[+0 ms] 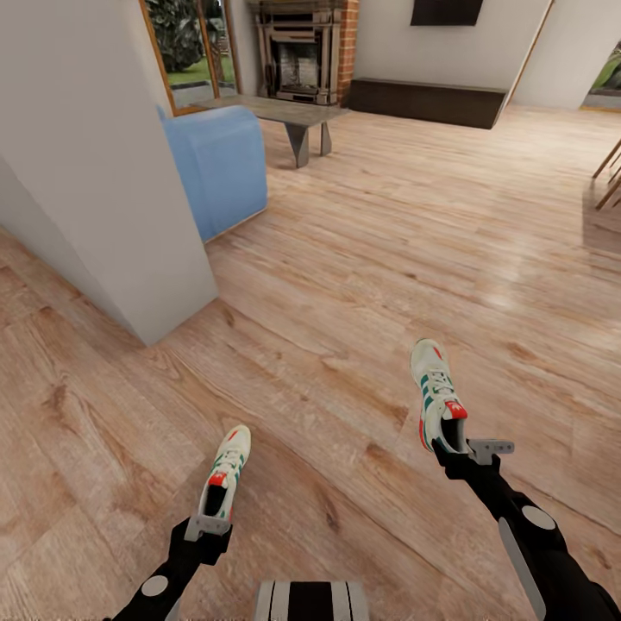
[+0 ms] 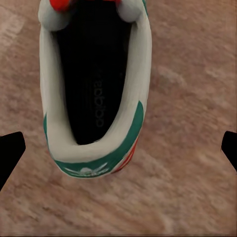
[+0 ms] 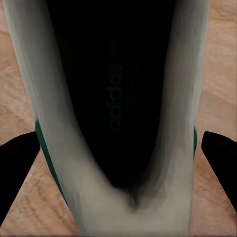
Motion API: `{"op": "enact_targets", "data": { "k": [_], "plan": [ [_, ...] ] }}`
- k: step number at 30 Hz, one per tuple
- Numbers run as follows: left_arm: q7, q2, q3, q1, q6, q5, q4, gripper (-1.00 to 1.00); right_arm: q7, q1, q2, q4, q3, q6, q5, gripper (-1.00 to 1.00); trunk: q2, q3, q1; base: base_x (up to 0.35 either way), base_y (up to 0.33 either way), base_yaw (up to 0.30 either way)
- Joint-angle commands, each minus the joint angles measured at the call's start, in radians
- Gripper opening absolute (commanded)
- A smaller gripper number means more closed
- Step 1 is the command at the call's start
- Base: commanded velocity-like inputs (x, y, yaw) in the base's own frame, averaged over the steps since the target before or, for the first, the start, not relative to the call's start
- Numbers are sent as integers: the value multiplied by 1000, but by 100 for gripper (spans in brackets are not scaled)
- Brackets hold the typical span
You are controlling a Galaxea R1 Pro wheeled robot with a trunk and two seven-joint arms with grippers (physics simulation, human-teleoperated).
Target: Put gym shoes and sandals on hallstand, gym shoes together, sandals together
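Two white gym shoes with green stripes and red-orange accents point away from me over the wood-plank floor [image 1: 362, 259]. The left shoe [image 1: 228, 470] [image 2: 94, 153] has my left gripper [image 1: 210, 522] [image 2: 118, 153] open at its heel, with the fingers spread wide and apart from the shoe. The right shoe [image 1: 435, 388] [image 3: 123, 98] is tilted, and my right gripper [image 1: 457, 448] [image 3: 118, 163] is shut on its heel, a finger against each side. The sandals and the hallstand are out of view.
A white wall corner [image 1: 112, 172] juts in at the left, with a blue sofa [image 1: 220, 164] behind it. Farther back stand a grey table [image 1: 285, 112], a brick fireplace [image 1: 297, 52] and a dark low bench [image 1: 427, 99]. Wooden chair legs [image 1: 608, 177] show at the right edge.
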Motion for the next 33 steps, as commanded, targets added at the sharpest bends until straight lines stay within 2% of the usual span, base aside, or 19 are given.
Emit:
{"op": "enact_targets", "data": {
  "k": [1,5,13,21,24,26,30,33],
  "plan": [
    [2,1,-1,0,-4,-9,0,100,5,0,0,-1,-2,7,-9,-100,-1,-6,0,0,0,0],
    [2,6,0,1,-6,-4,0,100,5,0,0,-1,-1,7,-9,-100,-1,-28,2,0,0,1],
    [2,4,1,1,-6,-3,0,100,5,0,0,-3,-1,7,-10,-100,-1,-40,2,0,0,91],
    [2,9,2,1,-8,-2,1,100,5,0,0,-3,-2,7,-10,-100,-3,-75,6,0,0,56],
    [2,10,3,1,-29,-2,1,100,5,0,0,-3,-2,7,-10,-100,-4,-87,7,0,0,14],
    [2,9,3,1,-68,-2,6,100,5,0,0,-3,-2,7,-10,-100,-5,-96,8,0,0,78],
    [2,9,4,2,-80,-2,12,100,5,0,0,-3,-2,7,-10,-100,-5,-116,10,0,0,122],
    [2,8,3,2,-85,-2,14,100,5,0,0,-3,-2,7,-10,-100,-5,-120,10,0,0,136]
  ]
}}
